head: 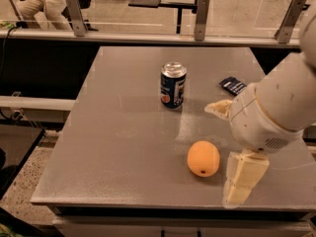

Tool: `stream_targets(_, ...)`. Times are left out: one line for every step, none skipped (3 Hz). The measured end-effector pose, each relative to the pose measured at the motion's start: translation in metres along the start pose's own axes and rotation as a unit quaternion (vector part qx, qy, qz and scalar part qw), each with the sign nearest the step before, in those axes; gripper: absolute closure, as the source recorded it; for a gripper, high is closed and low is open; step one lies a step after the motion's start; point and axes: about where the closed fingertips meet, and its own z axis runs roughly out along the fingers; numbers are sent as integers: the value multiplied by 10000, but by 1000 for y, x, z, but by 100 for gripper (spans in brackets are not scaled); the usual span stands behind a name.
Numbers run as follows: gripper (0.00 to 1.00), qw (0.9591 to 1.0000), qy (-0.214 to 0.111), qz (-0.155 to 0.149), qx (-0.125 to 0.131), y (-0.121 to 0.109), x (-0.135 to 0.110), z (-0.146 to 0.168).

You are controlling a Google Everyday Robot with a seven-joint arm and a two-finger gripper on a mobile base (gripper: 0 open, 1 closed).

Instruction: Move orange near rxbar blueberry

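Observation:
The orange [203, 158] lies on the grey table [118, 137], near its front edge and right of the middle. The rxbar blueberry [232, 85], a flat dark navy wrapper, lies further back on the right, and my arm hides part of it. My gripper [237, 190] hangs low over the table just to the right of the orange and a little in front of it, not touching it. The big white arm housing [276, 107] sits between the orange and the bar.
An upright blue soda can [173, 85] stands at mid-table, behind and left of the orange. A railing with metal posts [200, 19] runs behind the table. A person [39, 4] sits at the far left. The table's front edge is close to the gripper.

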Motion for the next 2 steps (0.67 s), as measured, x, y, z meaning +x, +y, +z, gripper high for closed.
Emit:
stream_targets(0, 10000, 16, 27, -19, -5, 6, 30)
stream_targets(0, 9999, -40, 71, -69, -10, 7, 49)
